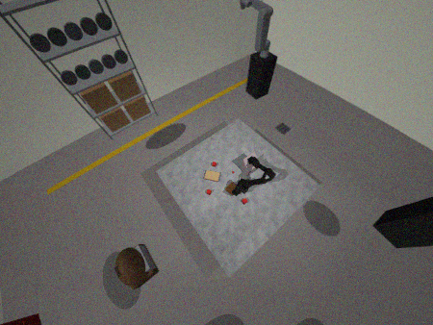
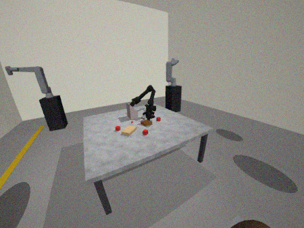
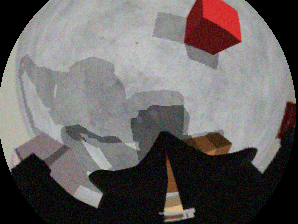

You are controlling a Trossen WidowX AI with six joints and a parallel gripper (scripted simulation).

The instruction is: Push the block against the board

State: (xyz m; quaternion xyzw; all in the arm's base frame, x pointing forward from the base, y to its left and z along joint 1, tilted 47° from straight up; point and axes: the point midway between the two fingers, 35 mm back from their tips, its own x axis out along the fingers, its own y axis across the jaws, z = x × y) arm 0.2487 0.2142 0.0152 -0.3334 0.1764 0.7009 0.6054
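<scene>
Brown block (image 1: 231, 187) (image 2: 146, 123) (image 3: 218, 142) apart from tan board (image 1: 212, 176) (image 2: 129, 131), gripper (image 1: 236, 191) (image 2: 148, 118) (image 3: 162, 135) closed

Your square brown wooden block (image 1: 230, 187) (image 2: 146, 123) (image 3: 212, 143) lies flat on the table, apart from your flat, rectangular pale-tan wooden board (image 1: 212, 176) (image 2: 129, 131).

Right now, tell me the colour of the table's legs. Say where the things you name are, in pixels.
Black or very dark (image 2: 202, 148); exterior view shows it best.

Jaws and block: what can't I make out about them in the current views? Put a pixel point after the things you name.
- Exterior: whether the jaws (image 2: 148, 119) touch the brown block (image 1: 231, 187) (image 2: 146, 123) (image 3: 212, 143); too small and dark.
- Wrist: the brown block's near part, hidden behind the black jaw parts.
- Top: the jaws' tips, lost in the arm's dark, blurred outline.
- Wrist: the red cube's (image 3: 214, 25) top corner, cut off by the frame edge.
</scene>
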